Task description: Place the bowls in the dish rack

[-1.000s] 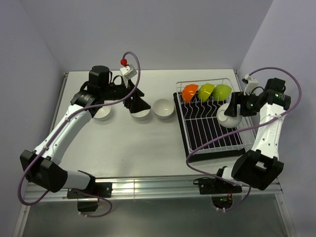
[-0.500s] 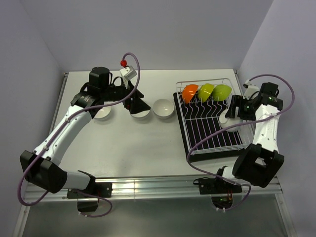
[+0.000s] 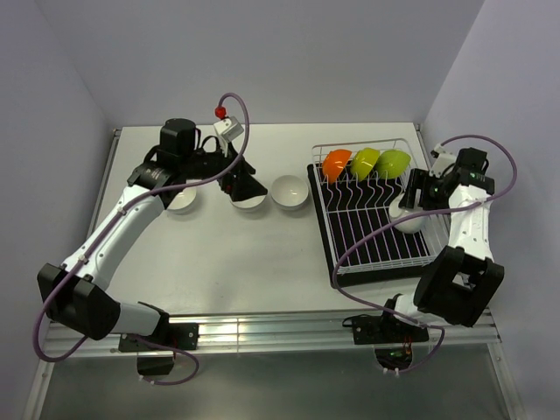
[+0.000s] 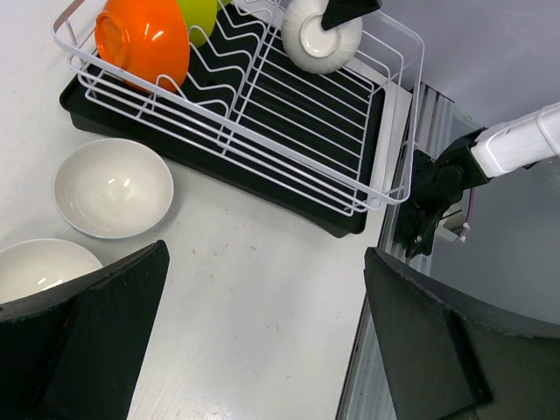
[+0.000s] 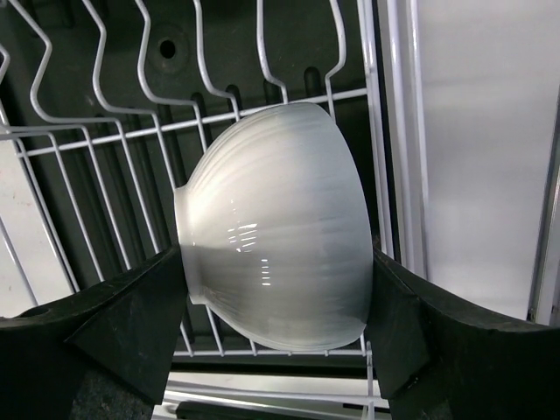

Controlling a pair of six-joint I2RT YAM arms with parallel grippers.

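Observation:
The white wire dish rack (image 3: 372, 229) on its black tray holds an orange bowl (image 3: 335, 164) and two lime green bowls (image 3: 365, 161) (image 3: 393, 162) on edge at the back. My right gripper (image 3: 411, 203) is shut on a white bowl (image 5: 276, 227), held on its side low over the rack's right side (image 5: 385, 131). My left gripper (image 3: 241, 186) is open high above a white bowl (image 3: 250, 201). Two more white bowls (image 3: 181, 200) (image 3: 290, 192) sit on either side of it. In the left wrist view, two of these bowls (image 4: 114, 188) (image 4: 39, 262) and the rack (image 4: 262, 131) show.
The rack fills the table's right side, close to the right wall. The aluminium rail (image 3: 289, 328) with the arm bases runs along the near edge. A cable with a red cap (image 3: 220, 111) loops over the left arm.
My right gripper has carried the white bowl lower over the rack, and turned it a little. The left arm has barely moved.

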